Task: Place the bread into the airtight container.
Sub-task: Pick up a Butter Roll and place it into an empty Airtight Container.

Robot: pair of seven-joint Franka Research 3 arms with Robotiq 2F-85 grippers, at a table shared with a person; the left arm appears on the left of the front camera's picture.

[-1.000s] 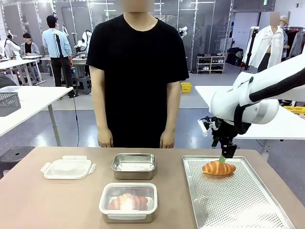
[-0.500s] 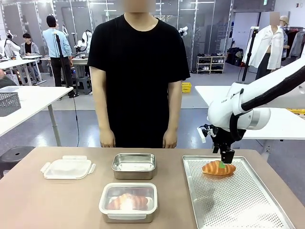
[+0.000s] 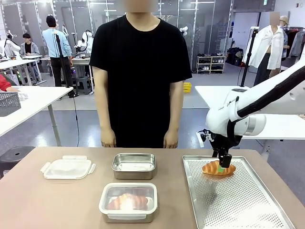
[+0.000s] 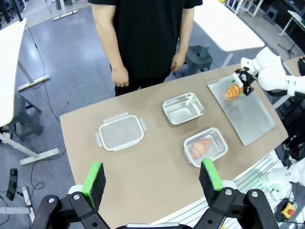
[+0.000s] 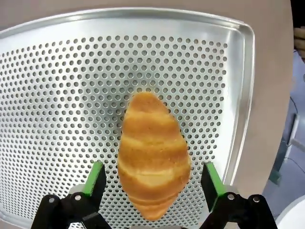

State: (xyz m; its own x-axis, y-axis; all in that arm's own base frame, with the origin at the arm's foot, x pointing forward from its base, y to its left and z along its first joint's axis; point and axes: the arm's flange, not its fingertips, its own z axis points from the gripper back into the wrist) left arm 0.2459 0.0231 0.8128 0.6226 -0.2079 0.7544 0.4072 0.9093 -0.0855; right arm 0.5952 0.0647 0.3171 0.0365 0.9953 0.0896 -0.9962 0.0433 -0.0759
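Your right hand is down over the bread, a croissant lying at the far end of the perforated tray on the right of the counter. In the right wrist view its green pads stand wide apart, one on each side of the croissant. A strip of tray shows between each pad and the crust, so it grips nothing.

Your left hand hangs high above the near side of the counter, spread wide and empty.

The empty steel container sits at the middle of the counter, left of the tray and apart from it. A clear lid lies flat further left. Just nearer than the empty one, a second container holds another croissant. It seems to have a clear lid on it, though the glare makes that hard to confirm.

The person stands at the far side, arms hanging down.
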